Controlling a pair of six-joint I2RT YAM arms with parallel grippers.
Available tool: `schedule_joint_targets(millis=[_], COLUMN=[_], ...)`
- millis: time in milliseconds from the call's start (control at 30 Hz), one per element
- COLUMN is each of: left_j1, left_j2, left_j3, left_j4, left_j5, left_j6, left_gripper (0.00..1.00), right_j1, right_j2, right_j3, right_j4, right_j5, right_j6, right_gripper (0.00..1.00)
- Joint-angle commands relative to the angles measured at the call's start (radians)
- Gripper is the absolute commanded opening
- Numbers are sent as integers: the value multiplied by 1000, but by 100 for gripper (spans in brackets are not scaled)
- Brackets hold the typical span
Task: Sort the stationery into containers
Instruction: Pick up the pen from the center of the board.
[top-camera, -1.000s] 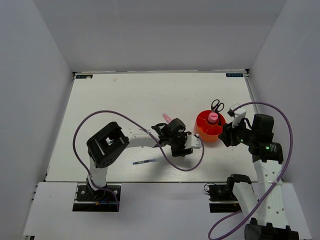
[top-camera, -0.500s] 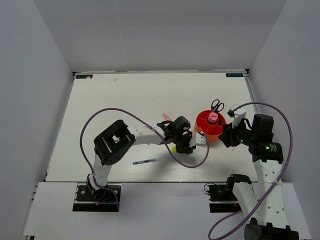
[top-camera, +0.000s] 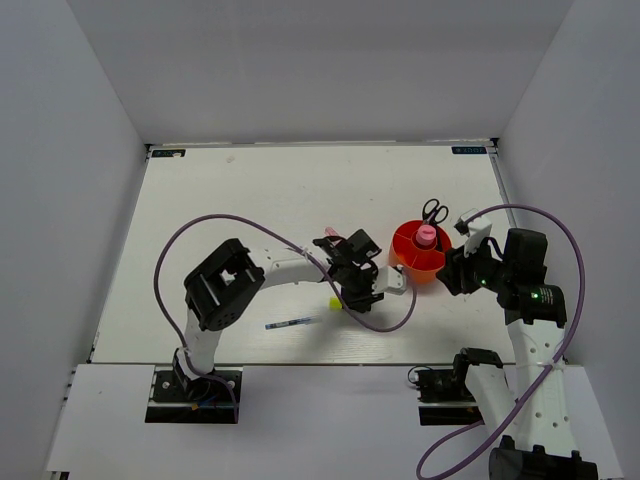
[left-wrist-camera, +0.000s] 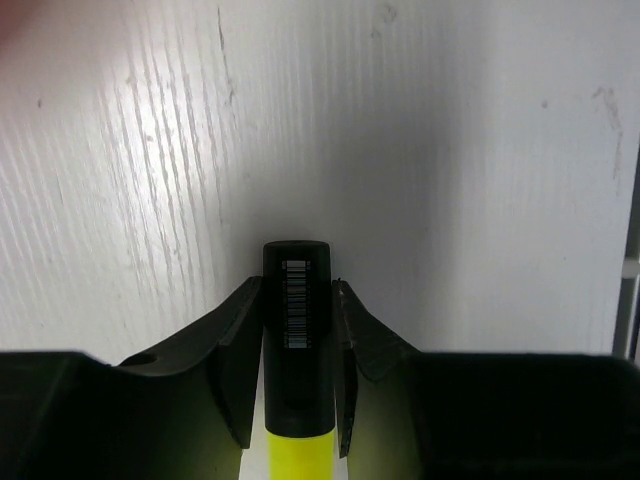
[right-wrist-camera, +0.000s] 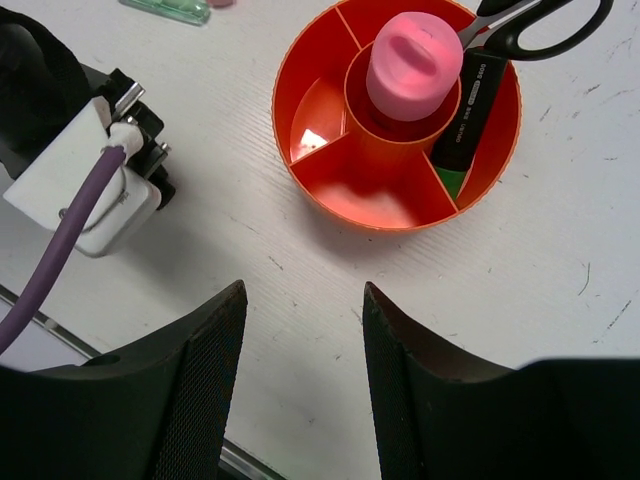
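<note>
My left gripper (left-wrist-camera: 297, 330) is shut on the yellow marker (left-wrist-camera: 298, 450), its fingers pinching the black cap (left-wrist-camera: 297, 290) just above the white table. From above, the marker's yellow end (top-camera: 335, 302) sticks out beside that gripper (top-camera: 352, 290), left of the orange-red cup (top-camera: 408, 262). The cup (right-wrist-camera: 310, 150) holds the fat pink tube (right-wrist-camera: 413, 65) in its middle well, a green-black marker (right-wrist-camera: 468, 110) and the black-handled scissors (right-wrist-camera: 530, 25). My right gripper (right-wrist-camera: 303, 295) hangs open and empty just short of the cup.
A thin pen (top-camera: 290, 323) lies on the table near the front edge. A pink marker (top-camera: 333, 236) pokes out behind the left arm, and a pale green marker (right-wrist-camera: 165, 8) lies beside it. The left wrist's white block and purple cable (right-wrist-camera: 90, 190) sit close to the cup.
The left gripper has closed on the yellow marker, and the marker's yellow end now shows at its lower left. The right arm has not moved.
</note>
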Motion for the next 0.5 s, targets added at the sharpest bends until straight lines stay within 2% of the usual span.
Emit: schedule_joint_targets(millis=[0, 267, 467], left_j1=[25, 65, 139], left_j2=[-56, -75, -161], left_j3=[-1, 111, 155], left_j4=[-101, -124, 15], left_j5=[-28, -2, 24], left_j6=[-39, -103, -316], left_gripper=[0, 0, 0], right_j1=[-2, -2, -3], right_j2=[-8, -10, -21], right_j3=[35, 36, 6], right_j4=[-1, -12, -12], right_j5=[-24, -25, 54], right_j6=[17, 16, 0], right_gripper=[54, 54, 54])
